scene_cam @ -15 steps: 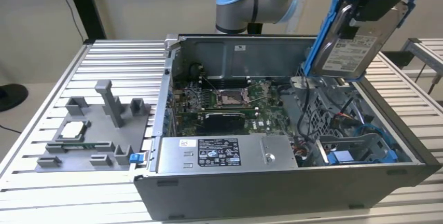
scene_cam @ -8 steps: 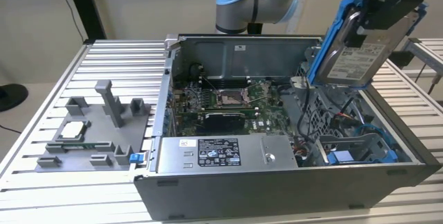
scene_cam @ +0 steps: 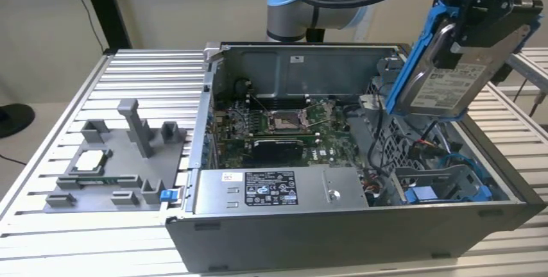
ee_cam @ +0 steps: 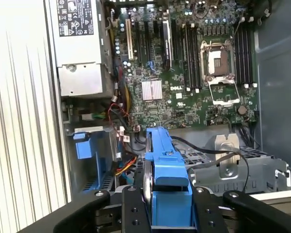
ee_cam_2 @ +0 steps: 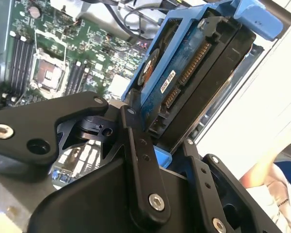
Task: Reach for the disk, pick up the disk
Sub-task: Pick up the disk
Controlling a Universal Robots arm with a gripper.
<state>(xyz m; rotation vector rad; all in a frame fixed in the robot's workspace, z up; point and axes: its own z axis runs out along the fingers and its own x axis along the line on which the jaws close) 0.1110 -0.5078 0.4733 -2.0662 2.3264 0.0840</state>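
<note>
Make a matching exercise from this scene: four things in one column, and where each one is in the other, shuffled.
1. disk
2. processor chip
3. power supply box
4. empty processor socket

A. on the grey fixture beside the case
B. on the motherboard
C. held in the gripper above the case
D. inside the case at its near wall

Pairs: 1-C, 2-A, 3-D, 4-B

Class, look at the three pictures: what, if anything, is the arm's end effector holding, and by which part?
The end effector holds the disk, clamped at its upper end across the blue bracket, lifted above the open computer case.
</note>
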